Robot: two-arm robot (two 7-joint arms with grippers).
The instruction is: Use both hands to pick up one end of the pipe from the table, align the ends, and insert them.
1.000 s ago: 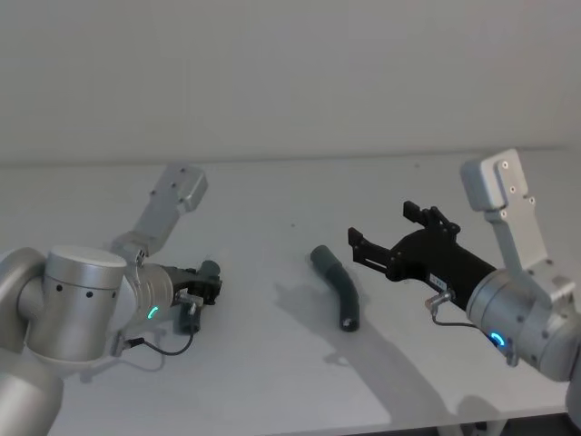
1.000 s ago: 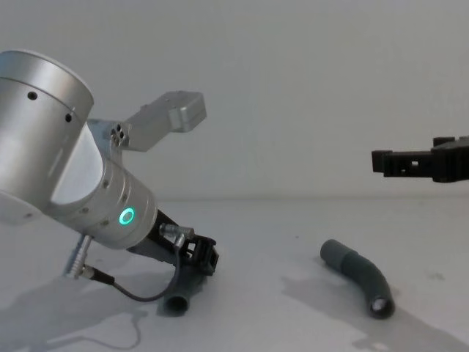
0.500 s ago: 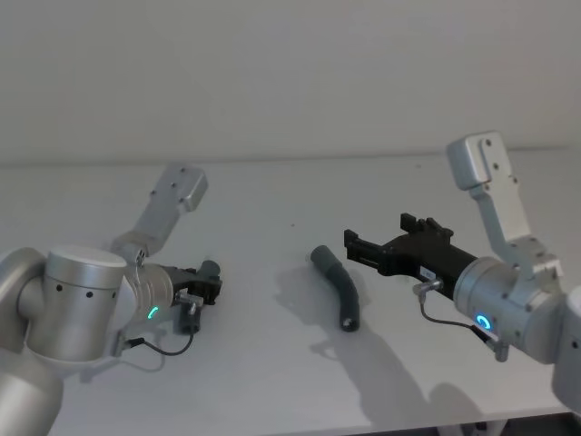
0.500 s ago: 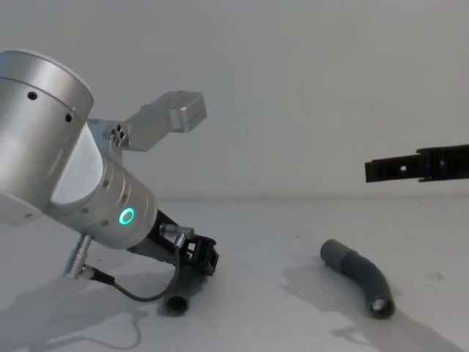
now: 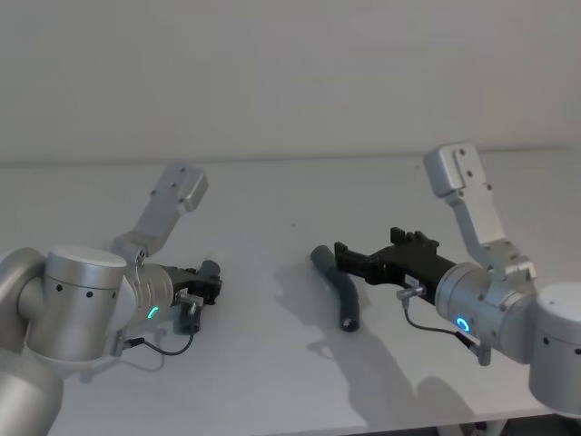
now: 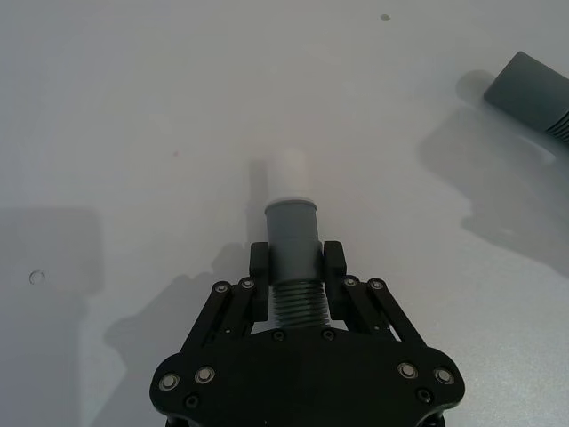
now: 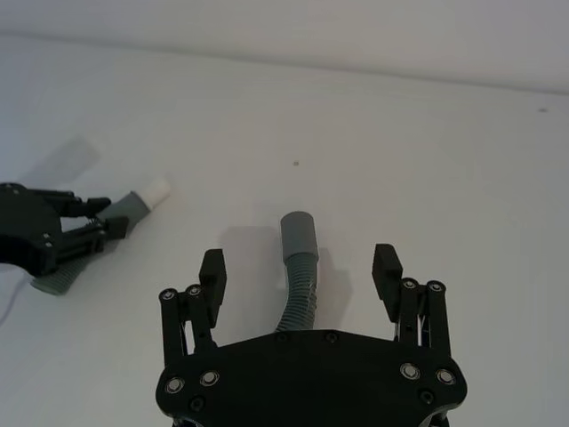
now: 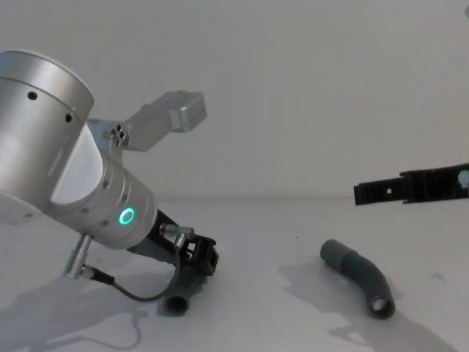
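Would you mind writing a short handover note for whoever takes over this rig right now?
Left gripper: shut on the white-tipped hose piece, low at the table on the robot's left.
Right gripper: open, hovering above the second hose piece, not touching it.
The second hose piece lies flat on the table, centre-right.
Done: one piece grasped.
Left to do: grasp the second piece, lift it, line both pieces up and push them together.

Premises: a robotics laboratory test bench. Grounds: a plain matte white table set against a bare pale wall; a silver left arm and right arm, each with a glowing ring, reaching over it; a white-tipped hose piece and a curved hose piece as test specimens
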